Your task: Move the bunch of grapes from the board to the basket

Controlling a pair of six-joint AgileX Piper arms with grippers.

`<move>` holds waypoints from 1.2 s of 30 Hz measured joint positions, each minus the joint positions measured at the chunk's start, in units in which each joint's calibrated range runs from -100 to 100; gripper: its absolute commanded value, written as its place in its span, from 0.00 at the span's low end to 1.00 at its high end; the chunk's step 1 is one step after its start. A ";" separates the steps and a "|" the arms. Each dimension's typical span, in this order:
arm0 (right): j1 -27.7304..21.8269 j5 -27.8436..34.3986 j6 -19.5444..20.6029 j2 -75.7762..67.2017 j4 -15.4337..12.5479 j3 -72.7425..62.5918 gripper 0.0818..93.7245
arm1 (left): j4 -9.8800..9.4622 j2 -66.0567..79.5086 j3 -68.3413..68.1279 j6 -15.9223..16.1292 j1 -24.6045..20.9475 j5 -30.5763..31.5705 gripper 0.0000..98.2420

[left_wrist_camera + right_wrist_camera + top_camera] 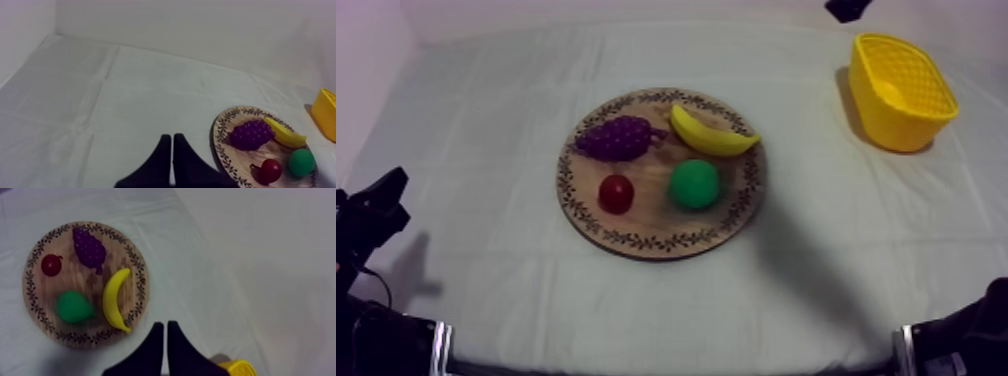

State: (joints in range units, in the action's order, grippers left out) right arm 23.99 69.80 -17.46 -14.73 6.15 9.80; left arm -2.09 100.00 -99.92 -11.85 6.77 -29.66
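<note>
While our left tool [171, 137] sits over the counter [100, 100], fingers pressed together on nothing, our right tool [165, 324] hangs with fingers likewise together and empty, near the basket [239, 367]. The grapes [616, 137] lie on the board [661, 232], just beside the banana [711, 135], well apart from both tools and the basket.

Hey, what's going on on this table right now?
Nothing is being handled yet. The bunch of grapes lies on the wooden board together with a banana, a pear and a small red fruit. The yellow basket stands apart from the board, on the cloth. The left gripper is shut on nothing, low beside the board. The right gripper, also shut on nothing, hangs above the cloth between board and basket.
</note>
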 measured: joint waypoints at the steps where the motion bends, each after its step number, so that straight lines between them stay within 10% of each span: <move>1: 0.24 0.00 -0.07 1.15 0.00 -0.69 0.00 | 0.00 0.00 0.00 0.00 0.00 0.00 0.00; 36: 6.16 16.47 -6.71 39.63 -2.95 -37.05 0.00 | 0.00 0.00 0.00 0.00 0.00 0.01 0.00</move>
State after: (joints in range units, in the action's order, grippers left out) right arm 30.15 86.27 -24.18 24.90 3.20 -27.25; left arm -2.09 100.00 -99.92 -11.85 6.77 -29.66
